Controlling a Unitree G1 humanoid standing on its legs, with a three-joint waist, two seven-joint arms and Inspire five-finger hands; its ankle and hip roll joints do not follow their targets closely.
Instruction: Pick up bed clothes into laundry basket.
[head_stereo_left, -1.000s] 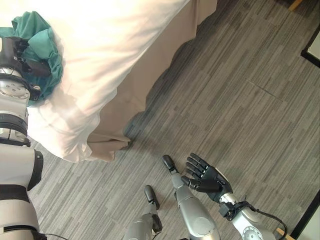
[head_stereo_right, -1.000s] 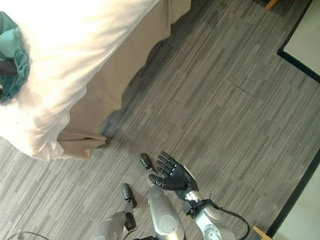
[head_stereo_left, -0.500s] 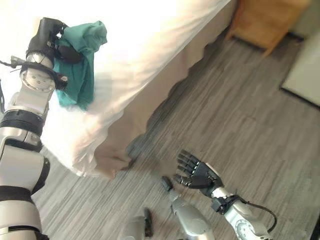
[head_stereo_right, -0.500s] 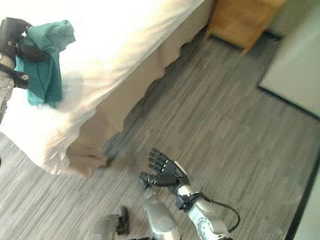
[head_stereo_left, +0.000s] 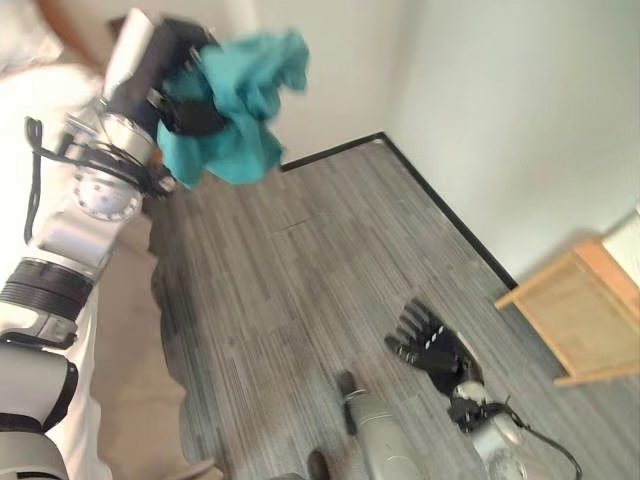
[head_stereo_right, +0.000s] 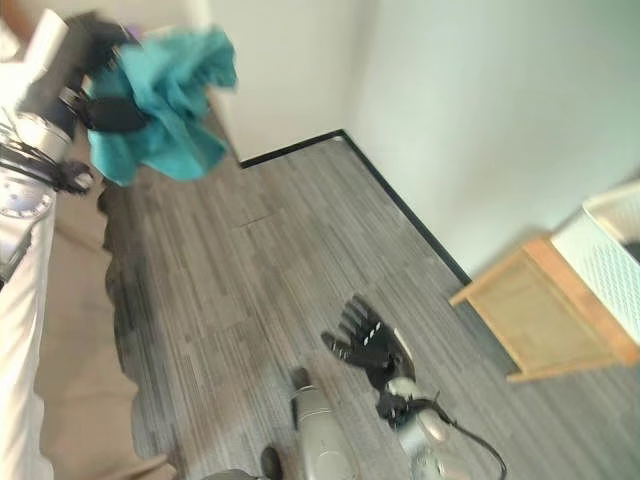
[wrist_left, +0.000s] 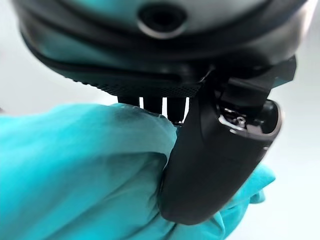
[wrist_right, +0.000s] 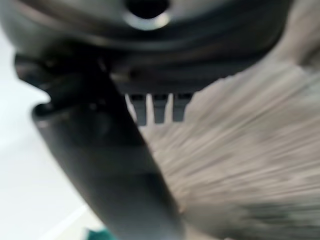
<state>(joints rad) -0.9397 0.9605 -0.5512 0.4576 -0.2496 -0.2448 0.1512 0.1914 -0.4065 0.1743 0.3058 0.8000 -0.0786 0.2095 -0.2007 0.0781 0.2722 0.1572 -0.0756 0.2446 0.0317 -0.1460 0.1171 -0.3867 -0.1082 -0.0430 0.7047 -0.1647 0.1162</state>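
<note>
While raised at ten o'clock, left hand (head_stereo_left: 178, 85) was closed round teal garment (head_stereo_left: 240, 110), thumb (wrist_left: 210, 160) pressed into the cloth, folds hanging free below the grip. Bed (head_stereo_left: 70, 400): white cover, at eight o'clock along the view's edge. Grey floor (head_stereo_left: 300, 270): centre. Right hand (head_stereo_left: 432, 345): at five o'clock, low over the floor, fingers spread, holding nothing. Wooden stand (head_stereo_right: 535, 310): at three o'clock, bearing white laundry basket (head_stereo_right: 615, 255), well apart from the garment. Risk, as judged: loose folds could slip from the grip or drag on the basket rim during a long carry.
</note>
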